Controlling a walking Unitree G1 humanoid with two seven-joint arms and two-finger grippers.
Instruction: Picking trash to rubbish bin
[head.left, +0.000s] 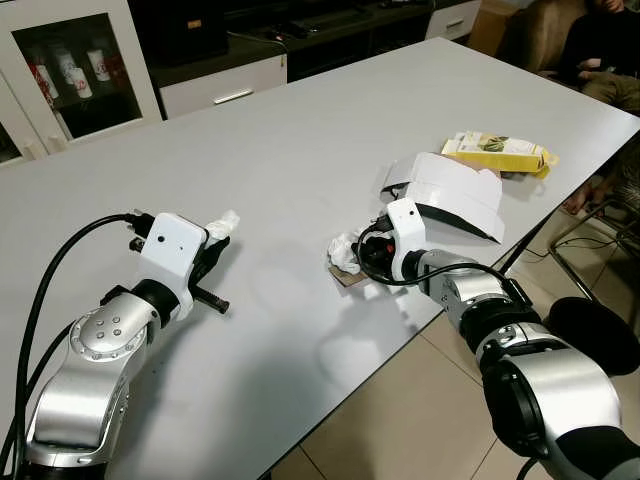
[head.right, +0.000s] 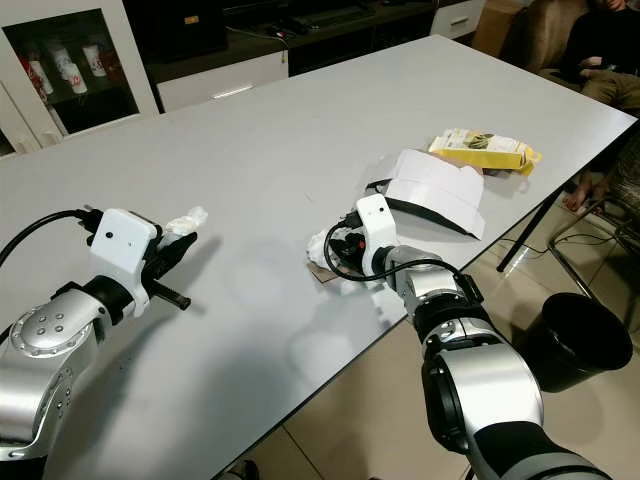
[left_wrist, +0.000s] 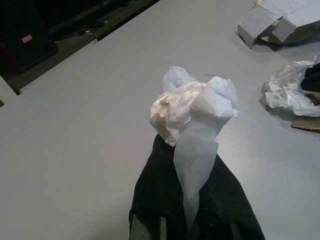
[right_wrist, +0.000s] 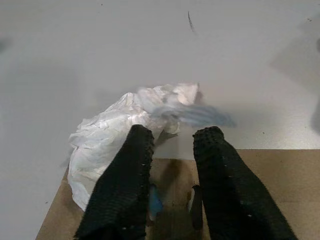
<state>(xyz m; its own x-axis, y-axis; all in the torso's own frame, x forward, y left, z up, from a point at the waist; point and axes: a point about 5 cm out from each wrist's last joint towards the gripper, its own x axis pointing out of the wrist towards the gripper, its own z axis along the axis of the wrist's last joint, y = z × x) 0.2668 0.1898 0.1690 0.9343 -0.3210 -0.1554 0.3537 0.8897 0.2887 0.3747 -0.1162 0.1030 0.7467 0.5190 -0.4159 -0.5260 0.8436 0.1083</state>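
Observation:
My left gripper (head.left: 214, 243) is raised a little above the grey table (head.left: 300, 140) at the left, shut on a crumpled white tissue (left_wrist: 192, 107) that sticks out past its fingertips (left_wrist: 165, 150). Near the table's front edge lies a second crumpled white paper (head.left: 344, 247) on a scrap of brown cardboard (right_wrist: 270, 170). My right gripper (right_wrist: 175, 136) is low over that cardboard, its two black fingers open a little with a gap between them. Its tips reach the edge of the white paper, and one finger (right_wrist: 130, 170) touches it.
A flattened white carton (head.left: 452, 190) and a yellow packet (head.left: 498, 152) lie further right on the table. A black rubbish bin (head.right: 577, 343) stands on the tiled floor beyond the table's right edge. A person (head.left: 605, 45) sits at the far right. Cabinets (head.left: 75, 70) line the back.

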